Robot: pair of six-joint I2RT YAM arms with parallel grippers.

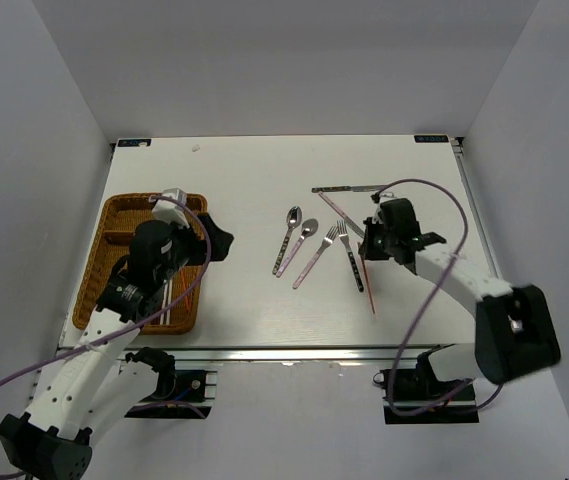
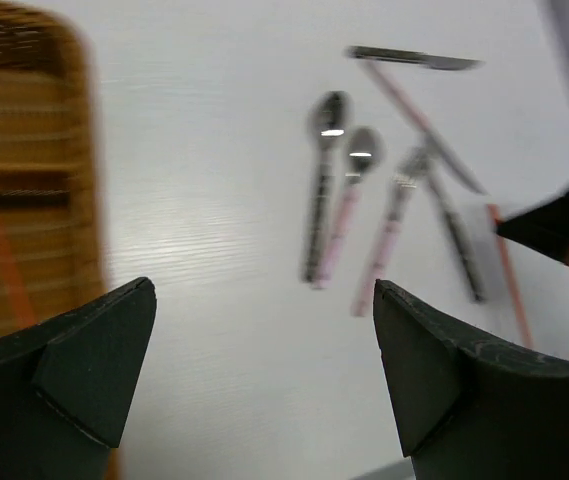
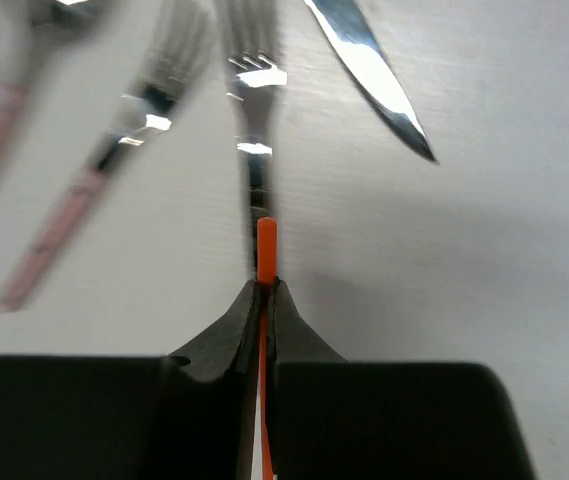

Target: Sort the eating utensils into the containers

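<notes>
Right gripper (image 3: 265, 292) pinches a thin red chopstick (image 3: 266, 240), dark-handled silver fork (image 3: 253, 150) just ahead; left gripper (image 2: 264, 310) gapes wide.

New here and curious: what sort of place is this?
Probably a robot test booth: a white table boxed in by plain panels, two arms bolted at its edge, cutlery and tray set out.

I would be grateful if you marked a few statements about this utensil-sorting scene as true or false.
1. The right gripper is shut on a red chopstick. True.
2. The left gripper holds a spoon. False: it is open and holds nothing.
3. The pink-handled spoon lies on the table, outside the wicker tray. True.
4. The pink-handled fork sits in the tray. False: it lies on the table.
</notes>
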